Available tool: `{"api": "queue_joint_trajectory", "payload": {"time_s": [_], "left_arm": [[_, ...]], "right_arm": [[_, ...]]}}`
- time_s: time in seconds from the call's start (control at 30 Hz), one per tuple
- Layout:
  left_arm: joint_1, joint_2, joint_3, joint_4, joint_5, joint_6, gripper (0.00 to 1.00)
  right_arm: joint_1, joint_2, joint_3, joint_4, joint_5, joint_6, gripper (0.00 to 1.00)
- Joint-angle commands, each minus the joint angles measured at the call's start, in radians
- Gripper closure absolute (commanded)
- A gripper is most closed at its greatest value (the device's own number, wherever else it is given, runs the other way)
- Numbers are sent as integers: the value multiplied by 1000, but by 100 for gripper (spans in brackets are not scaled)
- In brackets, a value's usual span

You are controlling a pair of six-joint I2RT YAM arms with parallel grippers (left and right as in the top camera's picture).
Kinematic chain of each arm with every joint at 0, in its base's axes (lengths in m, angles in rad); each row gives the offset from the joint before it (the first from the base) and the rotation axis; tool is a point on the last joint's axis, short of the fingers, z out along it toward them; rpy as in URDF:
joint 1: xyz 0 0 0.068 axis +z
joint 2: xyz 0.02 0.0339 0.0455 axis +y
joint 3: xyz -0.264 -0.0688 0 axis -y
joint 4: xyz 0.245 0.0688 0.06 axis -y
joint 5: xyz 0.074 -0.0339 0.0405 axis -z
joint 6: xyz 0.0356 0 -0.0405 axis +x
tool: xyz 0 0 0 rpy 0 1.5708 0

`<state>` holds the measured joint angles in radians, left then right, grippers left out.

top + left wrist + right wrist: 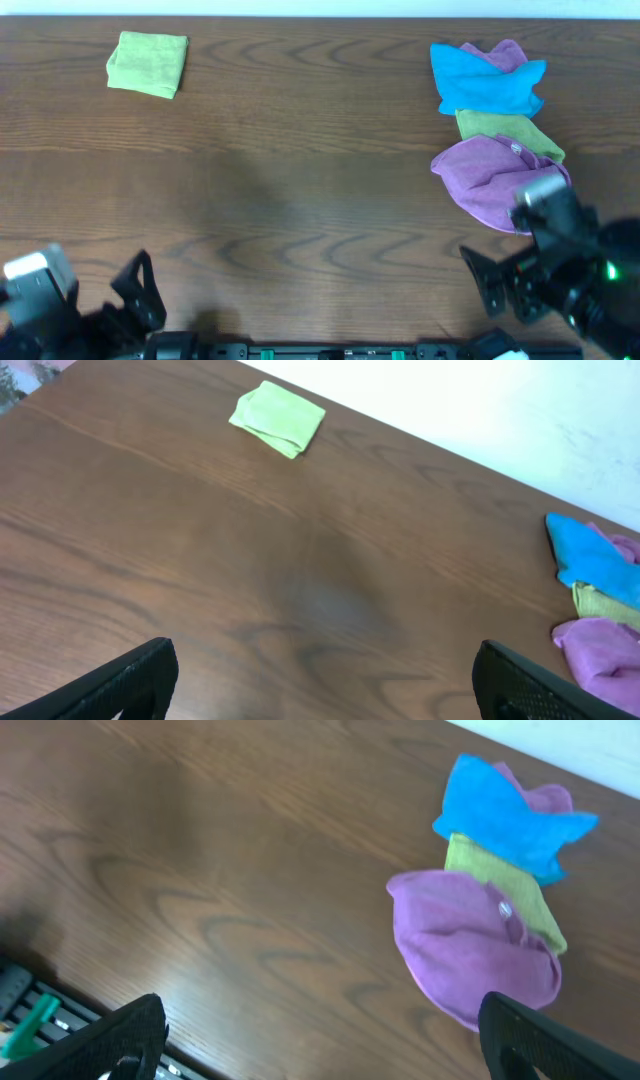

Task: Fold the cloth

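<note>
The lime cloth (pixel 147 64) lies at the far left of the dark wooden table (pixel 300 180), folded into a small, roughly square packet. It also shows in the left wrist view (pixel 277 418), far from the fingers. My left gripper (pixel 125 300) is at the near left edge, open and empty, its fingers (pixel 325 675) wide apart over bare wood. My right gripper (pixel 495 285) is at the near right edge, open and empty (pixel 325 1035), just in front of the purple cloth.
At the far right lies a pile of crumpled cloths: a blue cloth (pixel 487 78), a dull olive-green cloth (pixel 505 130) and a purple cloth (pixel 490 180). They also show in the right wrist view, the purple cloth (pixel 460 940) by my right finger.
</note>
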<state>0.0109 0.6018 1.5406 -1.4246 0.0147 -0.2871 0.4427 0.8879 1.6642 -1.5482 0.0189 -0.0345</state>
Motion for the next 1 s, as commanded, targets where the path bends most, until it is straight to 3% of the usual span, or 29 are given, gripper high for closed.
{"api": "queue_joint_trajectory", "payload": {"time_s": [0.0,0.2,0.63,0.7,0.8,0.97], "left_arm": [[-5,-55,-58,9,2,11,5],[-5,-66,-60,22,5,10,5],[-5,-66,-60,-104,4,11,5],[-5,-66,-60,-111,-49,38,5],[-5,-66,-70,-83,-70,35,5],[-5,-66,-256,138,-65,33,5]], "right_arm": [[3,-39,-72,11,3,-8,1],[3,-50,-72,8,15,-7,1],[3,-50,-73,7,15,-7,1],[3,-50,-73,7,15,-7,1],[3,-50,-73,7,15,-7,1],[3,-50,-73,7,15,-7,1]]}}
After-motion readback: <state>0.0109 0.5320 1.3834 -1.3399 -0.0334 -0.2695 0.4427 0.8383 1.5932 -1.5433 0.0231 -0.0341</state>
